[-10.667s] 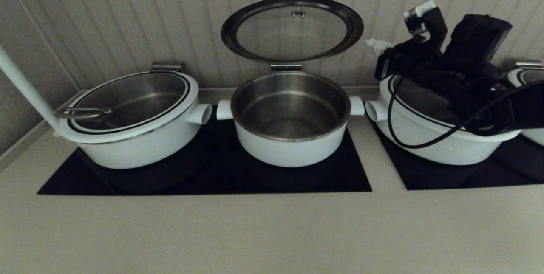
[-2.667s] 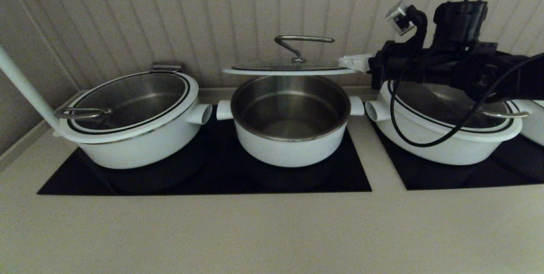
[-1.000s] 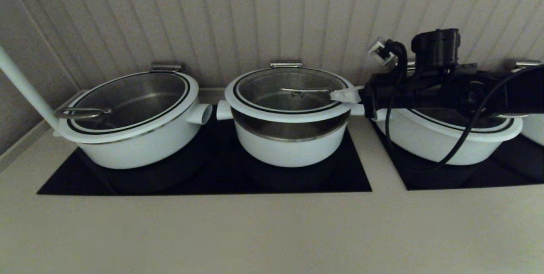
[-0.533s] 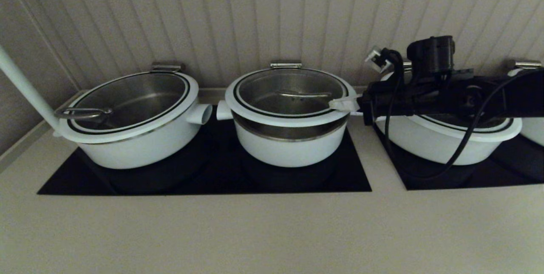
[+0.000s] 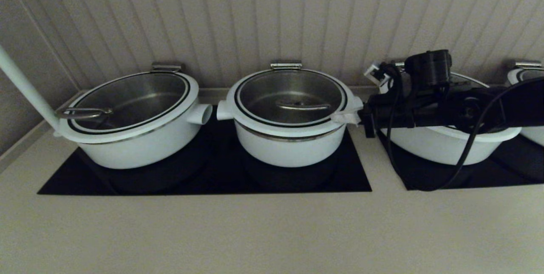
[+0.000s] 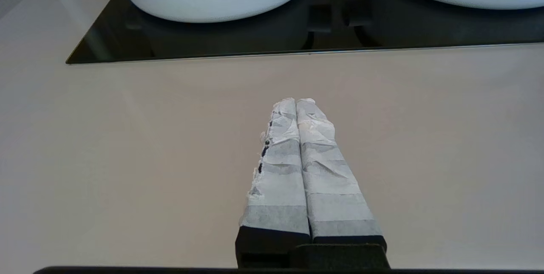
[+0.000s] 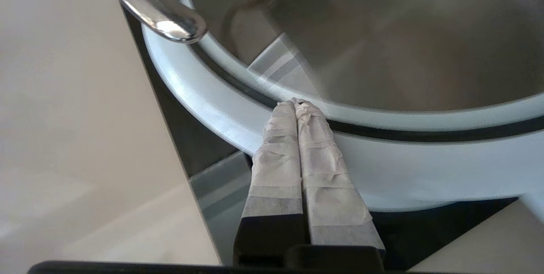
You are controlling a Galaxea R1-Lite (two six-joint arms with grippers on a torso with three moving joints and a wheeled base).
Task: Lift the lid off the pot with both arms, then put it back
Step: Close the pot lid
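The pale counter (image 5: 255, 231) lies nearest, with nothing on its near part. The left gripper (image 6: 296, 102) hangs over this counter, near the black cooktop (image 6: 221, 49). Its two taped fingers are pressed flat together and hold nothing. On the cooktop (image 5: 204, 180), further back, stands the pot (image 5: 290, 146), in the middle of the row. The lid (image 5: 291, 100) is almost down on the pot, its front edge still slightly raised, and its steel bar handle (image 5: 302, 105) lies across the glass. The right gripper (image 5: 345, 117) reaches in from the right, level with the lid's right edge. In the right wrist view its taped fingers (image 7: 314, 138) are closed tight against each other with nothing between them, and the tips rest on the lid's white rim (image 7: 212, 112) by the black ring. The black right arm (image 5: 446, 108) stretches away to the right, over a wider white pot (image 5: 442, 146). Another wide white pot (image 5: 136, 142) stands to the left, with its own lid on. A white pole (image 5: 25, 87) leans at the far left. The ribbed wall (image 5: 272, 15) stands behind everything.
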